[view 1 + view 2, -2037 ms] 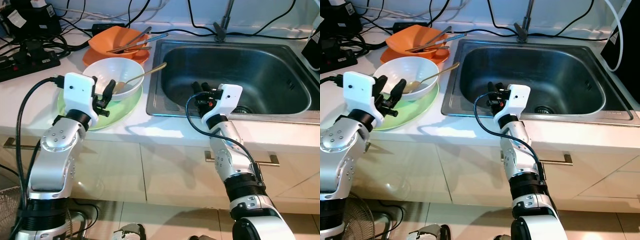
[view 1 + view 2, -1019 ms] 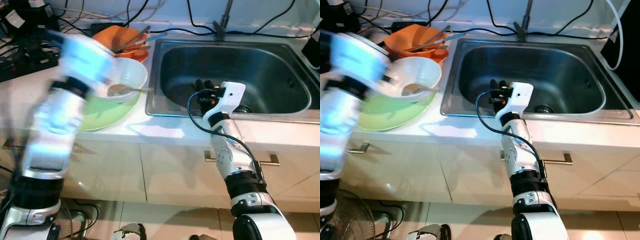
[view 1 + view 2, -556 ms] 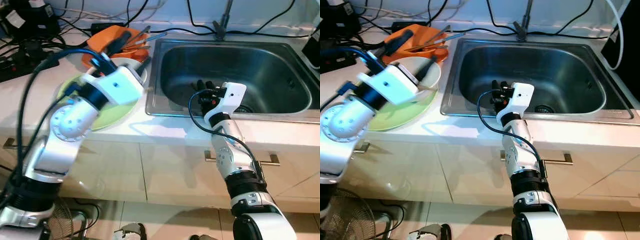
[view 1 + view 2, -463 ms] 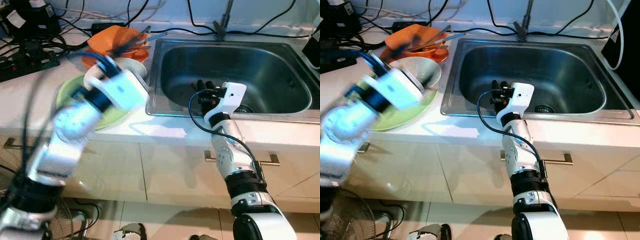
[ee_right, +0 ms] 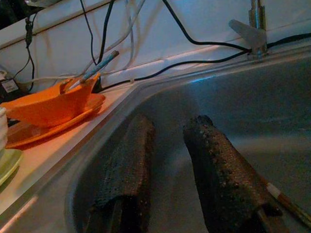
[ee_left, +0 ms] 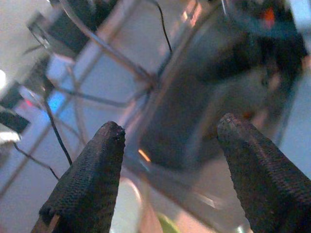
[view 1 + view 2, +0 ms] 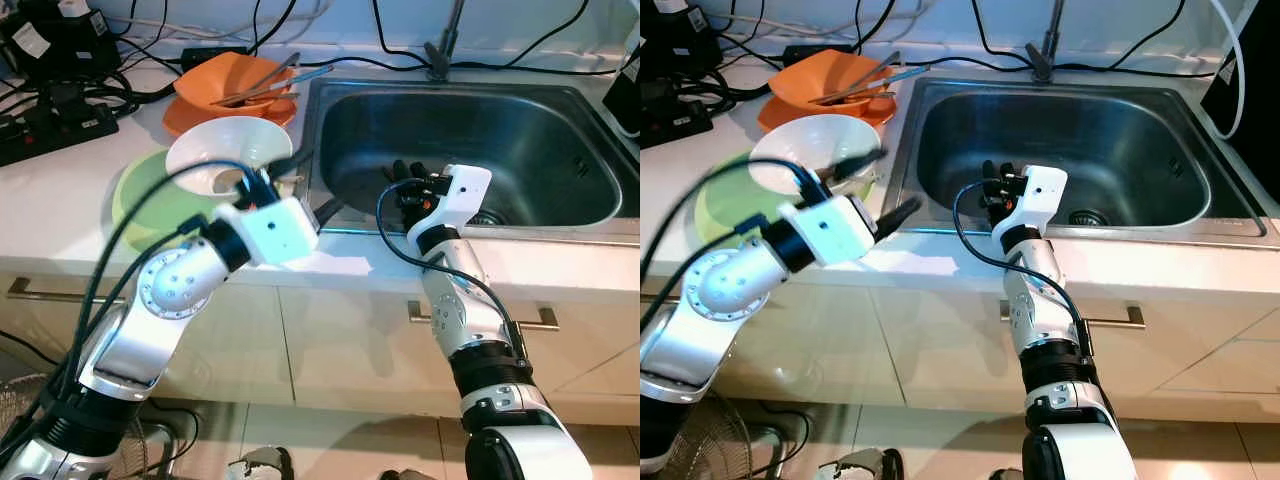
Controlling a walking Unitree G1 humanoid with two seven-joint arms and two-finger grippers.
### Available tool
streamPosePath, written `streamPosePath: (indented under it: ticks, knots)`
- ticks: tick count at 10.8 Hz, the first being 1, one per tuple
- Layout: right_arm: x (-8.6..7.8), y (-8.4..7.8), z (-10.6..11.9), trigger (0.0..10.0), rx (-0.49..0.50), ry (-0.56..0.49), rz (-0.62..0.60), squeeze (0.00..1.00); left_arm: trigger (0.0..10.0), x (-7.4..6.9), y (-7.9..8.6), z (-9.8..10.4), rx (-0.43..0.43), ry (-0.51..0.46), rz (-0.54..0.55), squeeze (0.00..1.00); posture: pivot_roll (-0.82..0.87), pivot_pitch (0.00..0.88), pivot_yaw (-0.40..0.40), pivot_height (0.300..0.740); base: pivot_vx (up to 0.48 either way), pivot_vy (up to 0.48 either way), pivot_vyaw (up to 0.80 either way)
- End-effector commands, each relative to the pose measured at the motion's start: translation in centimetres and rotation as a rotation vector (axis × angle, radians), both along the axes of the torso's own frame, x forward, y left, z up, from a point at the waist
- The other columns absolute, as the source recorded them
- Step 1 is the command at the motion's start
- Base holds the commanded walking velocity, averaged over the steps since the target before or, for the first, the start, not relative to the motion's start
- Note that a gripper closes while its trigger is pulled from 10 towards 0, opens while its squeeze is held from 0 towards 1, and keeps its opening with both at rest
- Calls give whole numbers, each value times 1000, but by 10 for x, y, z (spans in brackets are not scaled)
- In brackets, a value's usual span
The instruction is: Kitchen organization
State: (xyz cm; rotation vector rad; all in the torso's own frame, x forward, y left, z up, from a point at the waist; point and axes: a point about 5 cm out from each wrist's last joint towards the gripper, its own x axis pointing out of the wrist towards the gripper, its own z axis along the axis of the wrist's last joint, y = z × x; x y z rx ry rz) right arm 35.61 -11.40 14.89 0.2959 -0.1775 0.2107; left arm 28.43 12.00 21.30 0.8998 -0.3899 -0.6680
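Dishes sit on the white counter (image 7: 60,190) left of the steel sink (image 7: 520,150): a white bowl (image 7: 225,150) rests on a green plate (image 7: 140,205), and farther back an orange bowl (image 7: 225,80) on an orange plate holds a few utensils (image 7: 275,80) that poke out toward the basin. The left gripper (image 7: 310,185) reaches across from the near left and hangs over the counter edge between the white bowl and the sink's left rim, its two black fingers (image 6: 90,184) spread wide with nothing between them. The right gripper (image 7: 405,180) is poised over the sink's near edge, just inside the basin, its fingers (image 5: 218,179) a little apart and holding nothing. Far behind the sink stands the tap (image 7: 1048,45), with black cables (image 7: 140,50) trailing along the wall and a power strip (image 7: 50,125) lying on the far left of the counter. Below the counter, cupboard fronts with metal handles (image 7: 545,320) face the room.
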Motion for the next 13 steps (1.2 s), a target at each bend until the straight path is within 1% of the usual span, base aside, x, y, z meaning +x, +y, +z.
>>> streamPosePath:
  ticks: [1,4,6,8,9,10,13]
  knots:
    - [-1,2,-1,10000,-5,-4,4,0,10000,2,3,-9,17,30,27,0,141,41,44,740,0,0,0]
    - [-1,3,-1,10000,-6,-6,9,0,10000,9,2,-8,7,-18,86,0,138,34,47,740,0,0,0]
    - [-1,2,0,10000,-4,-10,4,0,10000,15,1,-10,-17,-25,105,0,131,30,48,740,0,0,0]
    - [-1,2,0,10000,-4,-11,-1,0,10000,23,-4,-12,-15,-28,124,0,124,38,48,740,0,0,0]
    - [-1,2,0,10000,-3,-11,-2,0,10000,25,-5,-13,-13,-31,128,0,121,41,49,740,0,0,0]
    - [-1,1,0,10000,-4,-10,-6,0,0,26,-9,-16,-6,-33,119,0,114,48,49,740,0,0,0]
    - [-2,-2,0,10000,-3,-8,-15,0,0,28,-10,-15,-11,-41,127,0,116,57,46,740,0,0,0]
